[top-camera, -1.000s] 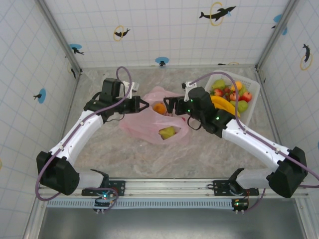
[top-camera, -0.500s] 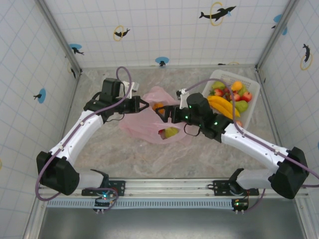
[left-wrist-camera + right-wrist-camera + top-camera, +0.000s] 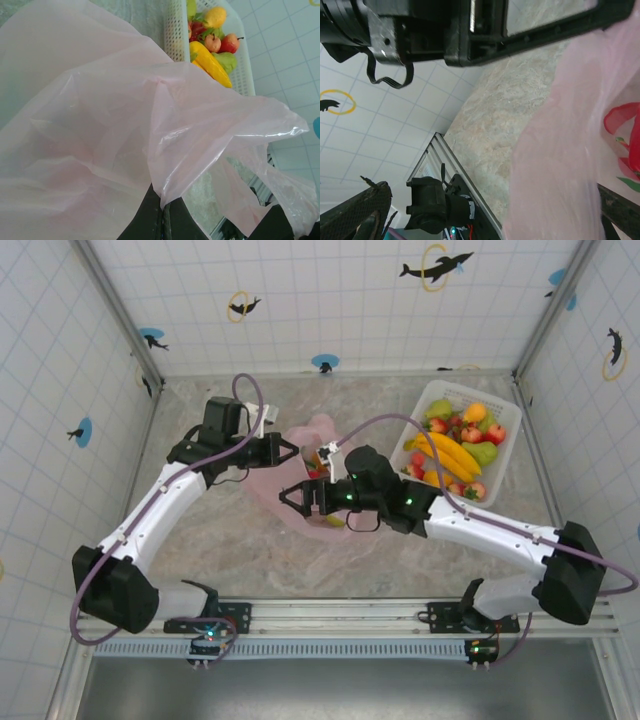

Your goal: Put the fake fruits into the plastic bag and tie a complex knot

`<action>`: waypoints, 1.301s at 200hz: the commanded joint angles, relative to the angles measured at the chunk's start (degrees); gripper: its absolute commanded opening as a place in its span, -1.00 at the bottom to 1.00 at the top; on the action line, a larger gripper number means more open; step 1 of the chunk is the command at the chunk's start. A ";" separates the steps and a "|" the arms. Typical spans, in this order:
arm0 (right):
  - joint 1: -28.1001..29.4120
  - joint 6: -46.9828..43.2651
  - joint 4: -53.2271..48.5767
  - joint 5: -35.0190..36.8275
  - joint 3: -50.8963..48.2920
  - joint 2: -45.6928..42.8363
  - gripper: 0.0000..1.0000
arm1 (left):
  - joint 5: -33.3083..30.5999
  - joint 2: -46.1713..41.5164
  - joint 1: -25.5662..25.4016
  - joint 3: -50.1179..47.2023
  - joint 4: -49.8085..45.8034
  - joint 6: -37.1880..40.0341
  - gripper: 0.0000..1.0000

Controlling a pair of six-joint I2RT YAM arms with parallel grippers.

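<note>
The left gripper (image 3: 292, 450) is pinching shut on the bag's (image 3: 262, 485) rim, the film billowing just ahead of its fingers (image 3: 146, 225) and hiding much of the basket (image 3: 172, 30) of fruits (image 3: 455, 445) far beyond it. The right gripper (image 3: 288, 498) is hovering with jaws spread wide over the bag's near side, covering most of what is lying inside. A red strawberry (image 3: 620, 130) is showing blurred through the film beside its lower finger, cut off by the frame edge.

Marbled table (image 3: 200, 540): plastic bag (image 3: 268, 492), white basket (image 3: 506, 455)
</note>
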 commanded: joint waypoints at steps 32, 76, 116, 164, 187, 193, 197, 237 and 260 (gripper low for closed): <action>-2.88 -8.98 -3.57 7.75 10.29 -0.34 1.00 | -0.14 -1.00 0.45 -0.13 -0.43 1.14 -1.00; -7.23 -9.20 4.64 6.44 10.18 -1.41 1.00 | -0.04 -1.07 0.50 -0.20 -0.28 0.91 -1.00; -7.96 -3.32 15.27 -1.28 6.03 -0.77 1.00 | -0.11 -1.26 0.48 -0.71 0.19 0.57 -1.00; -6.60 -0.49 18.36 -6.38 3.14 1.35 1.00 | 0.01 -0.90 0.45 -1.11 1.47 -0.15 -1.00; -7.32 -0.62 19.24 -7.27 1.51 1.74 1.00 | -0.05 -1.08 0.45 -1.32 1.56 -0.24 -1.00; -7.61 -0.64 19.41 -7.22 0.93 1.76 1.00 | -0.06 -1.11 0.50 -1.39 1.57 -0.19 -1.00; -7.75 -0.62 19.62 -7.25 0.63 1.76 1.00 | -0.08 -1.25 0.47 -1.47 1.43 -0.26 -1.00; -8.38 1.97 24.42 -11.58 0.16 3.47 0.74 | -0.09 -1.44 0.45 -1.57 1.36 -0.22 -1.00; -8.34 0.86 23.16 -11.07 1.64 3.69 0.80 | -0.08 -1.51 0.50 -1.74 1.43 -0.24 -1.00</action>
